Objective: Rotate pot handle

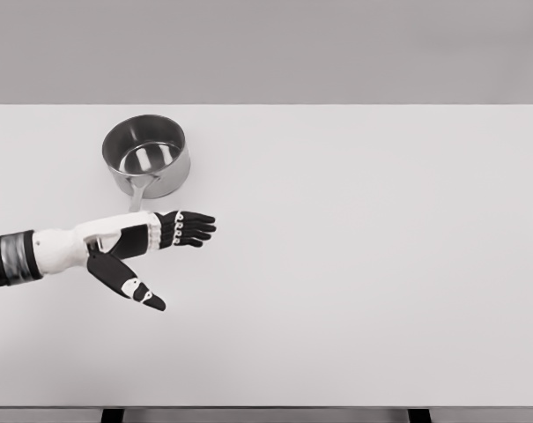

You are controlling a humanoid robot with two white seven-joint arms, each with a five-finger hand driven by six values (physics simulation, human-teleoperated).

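Left robot hand [147, 242] spread beside pot [147, 156] handle [137, 196].

We see only our left arm [37, 253]; it comes in from the left edge of the picture and lies almost level, pointing to the right. Our left hand [147, 240] is flat and relaxed. The four fingers [194, 228] are stretched to the right, close together, and the thumb [134, 288] is spread down and away from them. The hand holds nothing.
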